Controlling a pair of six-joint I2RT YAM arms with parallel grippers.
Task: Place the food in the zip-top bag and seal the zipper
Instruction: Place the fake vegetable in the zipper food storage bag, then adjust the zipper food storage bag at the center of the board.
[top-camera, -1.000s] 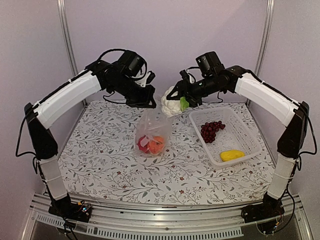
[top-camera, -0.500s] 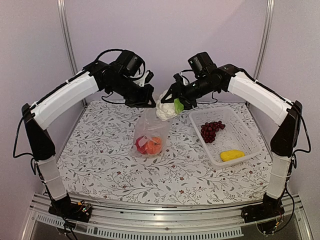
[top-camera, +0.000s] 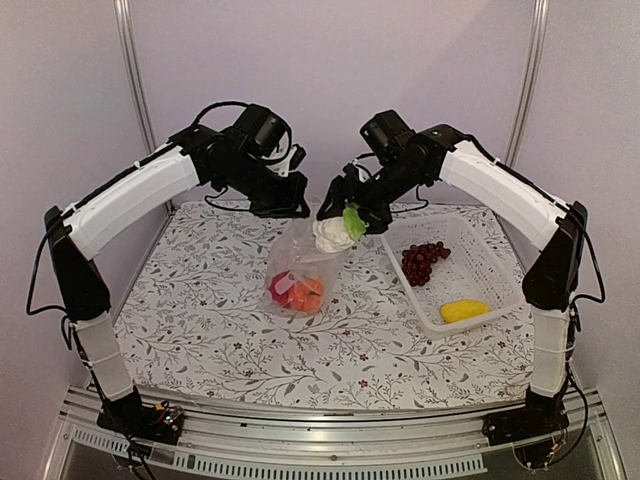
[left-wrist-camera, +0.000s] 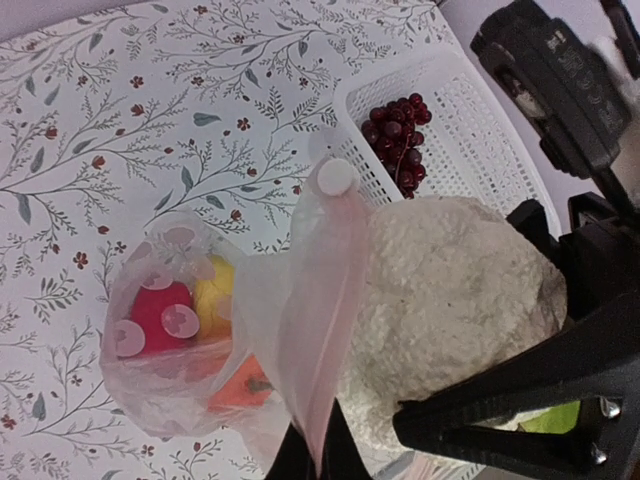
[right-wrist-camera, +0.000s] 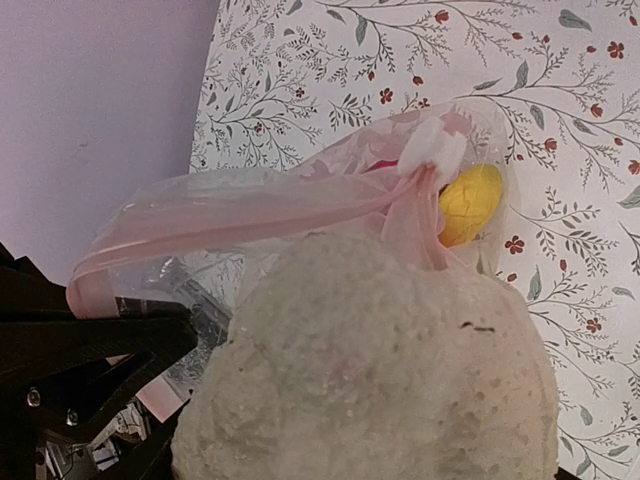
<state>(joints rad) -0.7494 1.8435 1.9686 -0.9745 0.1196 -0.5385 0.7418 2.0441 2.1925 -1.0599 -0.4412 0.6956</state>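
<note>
The right hand (top-camera: 346, 213) is opening on the white cauliflower (top-camera: 331, 236), letting go of it at the top, with a green leaf (top-camera: 353, 222) sticking out at 3 o'clock of the white head. In the left wrist view one black finger presses against the cauliflower's bumpy side. The cauliflower sits right at the mouth of the zip-top bag (top-camera: 300, 268), touching its lip; whether any of it is past the opening I cannot tell.

The left hand (top-camera: 297, 208), at 9 o'clock of the cauliflower and close beside it, is pinched shut on the bag's mouth edge and holds it up. Its dark fingertips (left-wrist-camera: 305, 455) clamp the pinkish zipper strip (left-wrist-camera: 325, 300), which is unsealed and runs across the face of the cauliflower.

The bag hangs down from that grip toward 6 o'clock, its lower end reaching the flower-patterned tabletop (top-camera: 200, 300). Through the clear plastic show a red pepper (top-camera: 281, 288), an orange fruit (top-camera: 309, 293) and a yellow toy (right-wrist-camera: 470, 200), all bunched at the bottom.

At 3 o'clock of the bag, just beside it, stands a white mesh basket (top-camera: 487, 262). In it lie the dark grape bunch (top-camera: 423, 260) at the far end and a second yellow piece (top-camera: 462, 310) at the near end, well apart from each other.
</note>
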